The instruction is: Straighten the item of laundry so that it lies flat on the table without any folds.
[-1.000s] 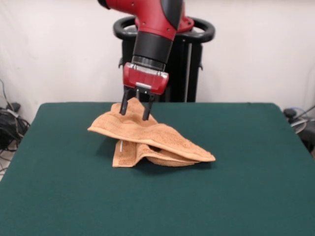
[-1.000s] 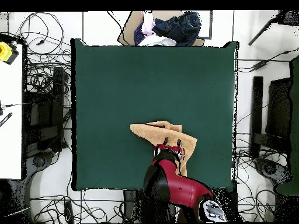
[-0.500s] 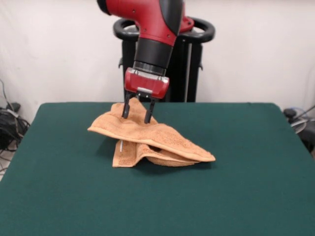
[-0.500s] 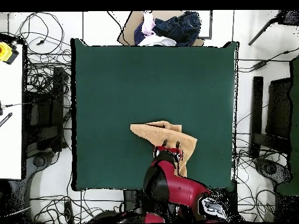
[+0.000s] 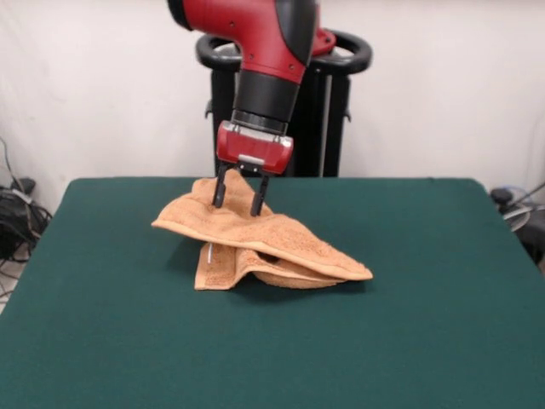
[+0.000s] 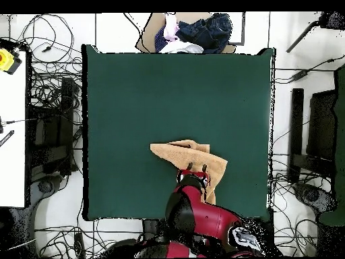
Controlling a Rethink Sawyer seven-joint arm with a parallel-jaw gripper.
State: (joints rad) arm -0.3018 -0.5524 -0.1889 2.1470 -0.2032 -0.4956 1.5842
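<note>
The item of laundry [image 5: 260, 240] is an orange-tan towel lying rumpled and folded over itself on the dark green table [image 5: 409, 307]. A small white tag [image 5: 209, 255] shows at its front left fold. My gripper [image 5: 239, 204] stands open, fingers pointing down at the towel's far upper part, the tips at or just above the cloth with nothing held. From overhead the towel [image 6: 180, 154] lies in the table's [image 6: 135, 94] lower middle, and the gripper [image 6: 197, 166] sits over its edge nearest the robot's base.
A pile of dark and pale clothes [image 6: 195, 32] lies beyond the table's far edge in the overhead view. Cables [image 6: 47, 88] cover the floor on both sides. Green surface extends widely around the towel.
The gripper has moved a touch lower over the towel. The towel's shape is unchanged.
</note>
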